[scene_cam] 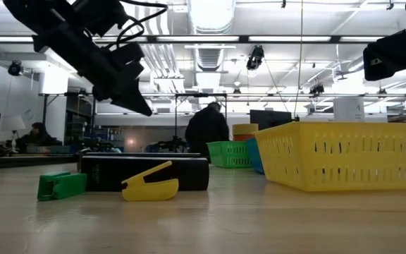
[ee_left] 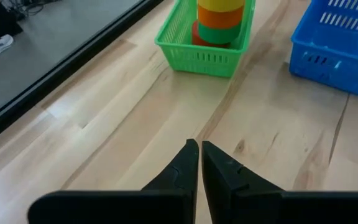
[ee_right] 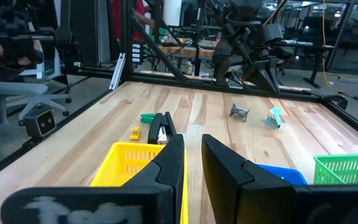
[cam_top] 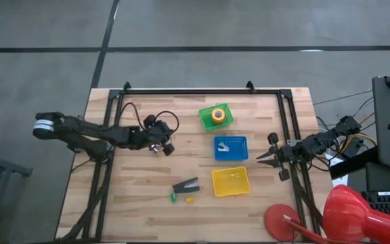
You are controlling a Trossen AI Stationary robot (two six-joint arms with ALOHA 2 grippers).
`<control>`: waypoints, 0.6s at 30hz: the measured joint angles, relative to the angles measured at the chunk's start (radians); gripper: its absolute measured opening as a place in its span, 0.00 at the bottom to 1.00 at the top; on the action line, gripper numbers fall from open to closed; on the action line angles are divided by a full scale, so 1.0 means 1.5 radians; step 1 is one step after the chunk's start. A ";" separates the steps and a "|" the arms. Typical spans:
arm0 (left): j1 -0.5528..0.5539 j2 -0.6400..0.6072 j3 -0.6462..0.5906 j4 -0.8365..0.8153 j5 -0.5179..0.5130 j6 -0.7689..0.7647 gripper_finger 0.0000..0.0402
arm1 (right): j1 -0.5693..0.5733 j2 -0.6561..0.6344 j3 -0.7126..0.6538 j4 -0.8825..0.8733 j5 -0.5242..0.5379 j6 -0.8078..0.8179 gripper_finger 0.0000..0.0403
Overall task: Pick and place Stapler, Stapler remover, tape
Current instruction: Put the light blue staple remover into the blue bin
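The tape [cam_top: 217,115] sits in the green basket [cam_top: 226,123]. The stapler [cam_top: 186,186] lies on the table [cam_top: 141,203]. Left gripper [ee_left: 199,149] has its fingers together; right gripper [ee_right: 192,144] has its fingers slightly apart.

Green basket [cam_top: 217,116], blue basket [cam_top: 231,148], yellow basket [cam_top: 230,181], dark stapler [cam_top: 186,186].

The wooden table [cam_top: 147,210] bore three baskets right of centre: green [cam_top: 204,119] at 12 o'clock, blue [cam_top: 219,153] in the middle, yellow [cam_top: 217,187] at 6. The stapler [cam_top: 186,185] lay at the yellow basket's 9 o'clock, with a green bit [cam_top: 173,197] and a yellow bit [cam_top: 189,200] just beside it.
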 joint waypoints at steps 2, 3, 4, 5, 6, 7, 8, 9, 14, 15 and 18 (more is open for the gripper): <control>0.000 0.001 0.000 0.006 0.000 0.002 0.06 | 0.000 0.000 0.000 0.000 0.000 0.001 0.13; 0.000 0.001 0.000 0.007 0.000 0.005 0.06 | 0.000 0.000 0.000 0.000 0.000 0.001 0.13; 0.000 0.001 0.000 0.008 0.000 0.011 0.06 | 0.000 0.000 0.000 0.000 0.000 0.001 0.13; 0.000 0.001 0.000 0.008 0.000 0.012 0.06 | 0.000 0.000 0.000 0.000 0.000 0.000 0.13; 0.000 0.000 0.000 0.006 0.001 0.013 0.06 | 0.000 0.000 0.000 0.000 0.000 0.000 0.13; 0.000 0.000 0.000 0.002 0.004 0.015 0.06 | 0.000 0.000 0.000 0.000 0.000 0.001 0.13; 0.000 0.000 0.000 -0.002 0.007 0.021 0.05 | 0.000 0.000 0.000 0.000 0.000 0.001 0.13; 0.001 0.000 0.000 -0.007 0.009 0.024 0.05 | 0.000 0.000 0.000 0.000 0.000 0.001 0.13; 0.010 0.000 0.000 -0.047 0.009 0.032 0.07 | 0.000 0.000 0.000 0.000 0.000 0.001 0.13; 0.010 0.000 0.000 -0.052 0.007 0.035 0.08 | 0.000 0.000 0.000 0.000 0.000 0.000 0.13; 0.009 0.000 0.000 -0.061 0.000 0.043 0.11 | 0.000 0.000 0.000 0.000 0.000 0.001 0.13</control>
